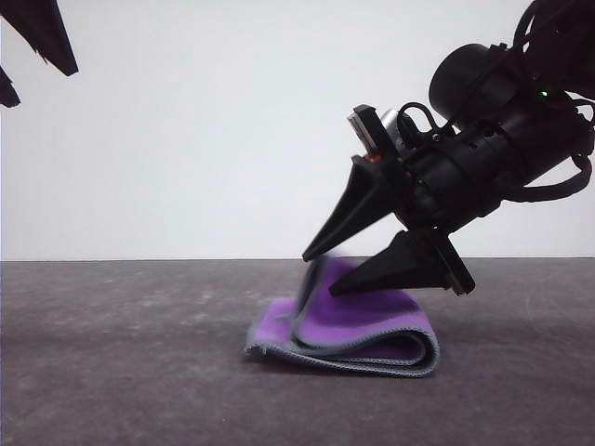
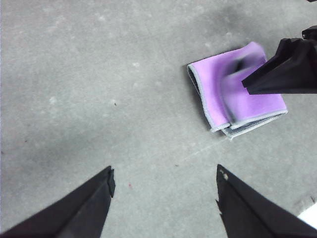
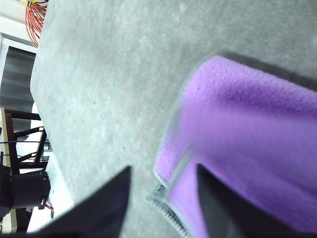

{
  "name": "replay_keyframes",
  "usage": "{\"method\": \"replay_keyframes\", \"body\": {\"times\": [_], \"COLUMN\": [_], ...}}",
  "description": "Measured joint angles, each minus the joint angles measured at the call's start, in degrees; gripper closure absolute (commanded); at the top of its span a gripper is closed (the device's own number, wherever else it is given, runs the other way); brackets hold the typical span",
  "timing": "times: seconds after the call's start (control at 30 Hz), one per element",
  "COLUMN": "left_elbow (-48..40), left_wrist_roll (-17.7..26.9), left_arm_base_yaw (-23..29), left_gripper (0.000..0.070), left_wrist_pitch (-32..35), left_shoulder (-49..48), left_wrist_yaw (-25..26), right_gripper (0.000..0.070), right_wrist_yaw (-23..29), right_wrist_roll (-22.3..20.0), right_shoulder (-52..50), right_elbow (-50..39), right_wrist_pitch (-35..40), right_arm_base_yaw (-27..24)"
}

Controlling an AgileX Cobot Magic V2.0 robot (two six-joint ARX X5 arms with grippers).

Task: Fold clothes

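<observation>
The clothes, a purple cloth (image 1: 363, 325) with grey stitched edging, lies folded over on the dark grey table (image 1: 121, 353). One flap near its left end is blurred with motion. My right gripper (image 1: 319, 276) hangs just above that end, open, its fingers apart and tilted down to the left. In the right wrist view the cloth (image 3: 247, 129) spreads under the right gripper (image 3: 163, 169), with the blurred flap between the fingers. My left gripper (image 1: 45, 86) is high at the upper left, well away from the cloth. It stands open (image 2: 164, 170) over bare table, with the cloth (image 2: 242, 94) beyond it.
The grey table top (image 2: 99, 89) spreads wide to the left of the cloth and in front of it. A white wall (image 1: 186, 139) stands behind the table. Off the table edge in the right wrist view are a dark stand (image 3: 20, 188) and orange cables (image 3: 34, 15).
</observation>
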Motion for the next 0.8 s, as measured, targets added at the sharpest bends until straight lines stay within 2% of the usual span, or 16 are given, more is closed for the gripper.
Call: {"method": "replay_keyframes", "body": {"times": [0.27,0.4,0.5,0.67,0.8], "left_elbow": [0.00,0.00,0.00,0.00,0.00], "left_wrist_roll": [0.02,0.00,0.00,0.00,0.00], "left_arm_base_yaw": [0.00,0.00,0.00,0.00,0.08], "left_gripper": [0.0306,0.0306,0.0306,0.0306,0.0306], "left_wrist_pitch": [0.00,0.01,0.00,0.12,1.30], "left_shoulder": [0.00,0.00,0.00,0.00,0.00], "left_wrist_yaw": [0.00,0.00,0.00,0.00,0.00], "right_gripper": [0.0348,0.0348,0.0348,0.0348,0.0348], "right_wrist_yaw": [-2.77,-2.65,0.59,8.77,12.84], "right_wrist_roll": [-0.35,-2.56,-5.85,-12.42,-17.22], "right_shoulder": [0.00,-1.73,-5.78,-13.60,-19.68], "right_elbow": [0.00,0.00,0.00,0.00,0.01], "right_wrist_pitch": [0.46,-3.59,-8.80,-18.26,-26.17], "right_arm_base_yaw": [-0.15,-1.63,-4.54,-11.71,-17.53]}}
